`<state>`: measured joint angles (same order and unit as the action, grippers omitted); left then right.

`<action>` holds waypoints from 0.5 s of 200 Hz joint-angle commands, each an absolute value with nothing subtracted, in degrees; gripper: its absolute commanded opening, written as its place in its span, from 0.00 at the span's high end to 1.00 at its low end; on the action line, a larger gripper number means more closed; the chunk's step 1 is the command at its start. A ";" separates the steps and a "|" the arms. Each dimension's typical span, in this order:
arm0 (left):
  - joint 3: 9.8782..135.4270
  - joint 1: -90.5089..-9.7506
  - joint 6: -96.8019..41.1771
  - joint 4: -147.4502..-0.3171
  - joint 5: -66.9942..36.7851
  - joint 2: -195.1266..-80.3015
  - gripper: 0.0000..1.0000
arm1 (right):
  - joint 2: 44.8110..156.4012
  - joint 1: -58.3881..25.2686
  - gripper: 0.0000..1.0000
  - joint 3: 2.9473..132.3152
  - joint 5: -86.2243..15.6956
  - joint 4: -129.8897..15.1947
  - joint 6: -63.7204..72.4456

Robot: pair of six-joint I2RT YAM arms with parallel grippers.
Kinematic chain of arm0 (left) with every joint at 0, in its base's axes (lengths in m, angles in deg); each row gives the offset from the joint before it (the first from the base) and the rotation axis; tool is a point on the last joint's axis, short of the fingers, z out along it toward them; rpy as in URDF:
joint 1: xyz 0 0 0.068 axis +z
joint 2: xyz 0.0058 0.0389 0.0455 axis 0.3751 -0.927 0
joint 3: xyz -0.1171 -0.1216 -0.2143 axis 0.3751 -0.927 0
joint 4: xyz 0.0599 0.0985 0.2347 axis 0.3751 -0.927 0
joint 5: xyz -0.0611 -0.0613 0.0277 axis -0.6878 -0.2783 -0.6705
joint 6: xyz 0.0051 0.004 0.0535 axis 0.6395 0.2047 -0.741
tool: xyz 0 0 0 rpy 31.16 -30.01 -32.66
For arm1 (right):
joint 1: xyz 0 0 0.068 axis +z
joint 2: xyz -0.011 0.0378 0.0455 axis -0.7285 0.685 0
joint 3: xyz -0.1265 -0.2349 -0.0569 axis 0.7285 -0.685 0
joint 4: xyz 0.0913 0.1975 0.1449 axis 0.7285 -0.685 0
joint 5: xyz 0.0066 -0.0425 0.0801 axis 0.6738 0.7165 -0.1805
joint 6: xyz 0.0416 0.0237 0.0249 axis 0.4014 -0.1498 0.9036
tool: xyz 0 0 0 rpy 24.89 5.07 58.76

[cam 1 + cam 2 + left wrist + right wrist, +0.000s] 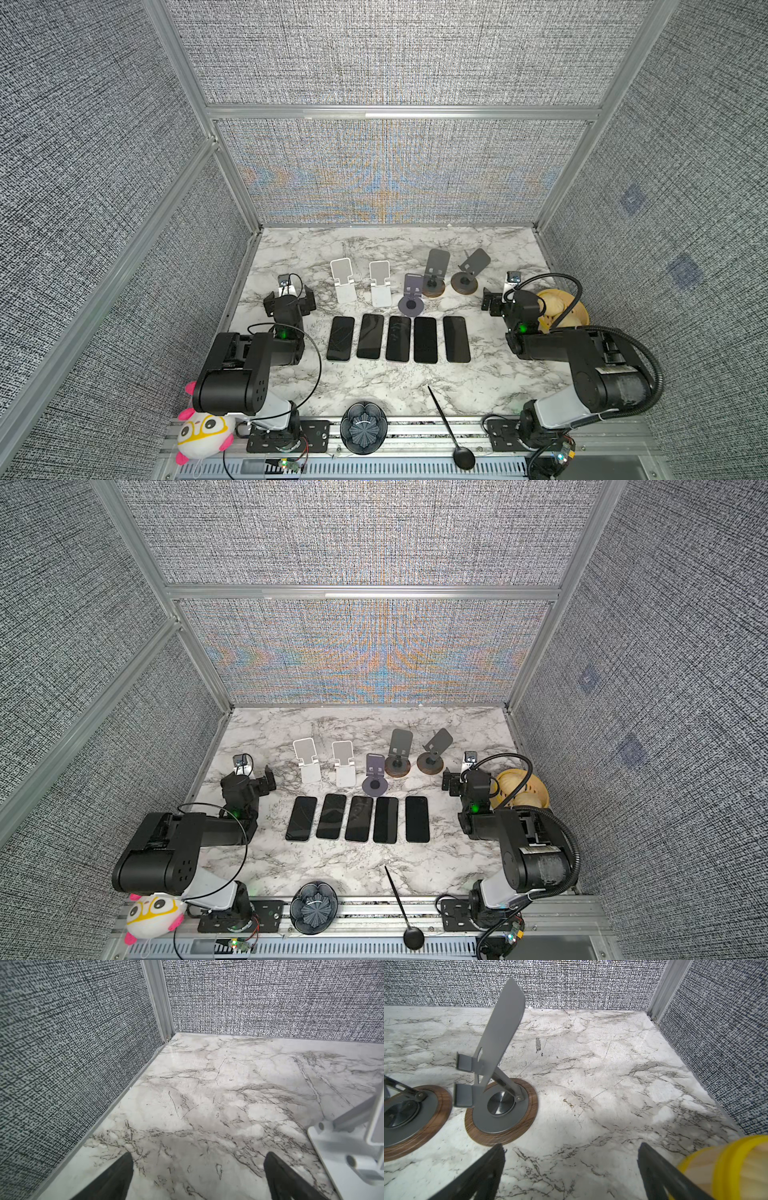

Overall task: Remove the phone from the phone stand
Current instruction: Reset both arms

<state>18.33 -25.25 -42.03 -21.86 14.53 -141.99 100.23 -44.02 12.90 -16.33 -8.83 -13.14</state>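
Both top views show five phones (398, 338) (358, 818) lying flat in a row on the marble table (374, 386), just in front of a line of five phone stands (411, 295). The left gripper (289, 300) hangs off the row's left end, jaws spread wide and holding nothing. The right gripper (503, 299) hangs off the right end beside a wooden basket (561, 309), with one finger hidden. In the left wrist view, its two fingers (116, 1176) stand far apart over marble, with a white stand (342, 1157) just beside one. In the right wrist view, its fingers (660, 1174) are also wide, with only tabletop between them. A wood-based stand (502, 1028) is near one finger and the basket's yellow rim is by the other.
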 commanded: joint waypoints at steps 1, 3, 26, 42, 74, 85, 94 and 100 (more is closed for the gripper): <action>18.62 -25.02 -42.40 -20.94 13.65 -141.99 0.01 | 100.20 -43.89 0.01 13.20 -16.50 -8.73 -13.20; 18.55 -25.02 -42.42 -20.94 13.54 -142.00 0.01 | 100.23 -43.93 0.01 13.18 -16.54 -8.73 -13.20; 18.60 -24.97 -42.35 -20.94 13.55 -141.93 0.01 | 100.20 -43.93 0.01 13.15 -16.50 -8.68 -13.20; 18.61 -25.00 -42.31 -20.94 13.55 -141.91 0.01 | 100.26 -43.90 0.01 13.29 -16.50 -8.90 -13.11; 18.53 -25.02 -42.36 -20.93 13.48 -141.92 0.01 | 100.61 -43.86 0.01 13.76 -16.41 -9.45 -13.20; 18.54 -25.02 -42.35 -20.92 13.51 -141.91 0.01 | 100.51 -43.84 0.01 13.71 -16.41 -9.39 -13.19; 18.57 -25.02 -42.32 -20.92 13.41 -141.83 0.01 | 100.46 -43.86 0.01 13.57 -16.37 -9.35 -13.20; 18.53 -25.02 -42.33 -20.94 13.47 -141.87 0.01 | 100.38 -43.81 0.01 13.51 -16.41 -9.13 -13.18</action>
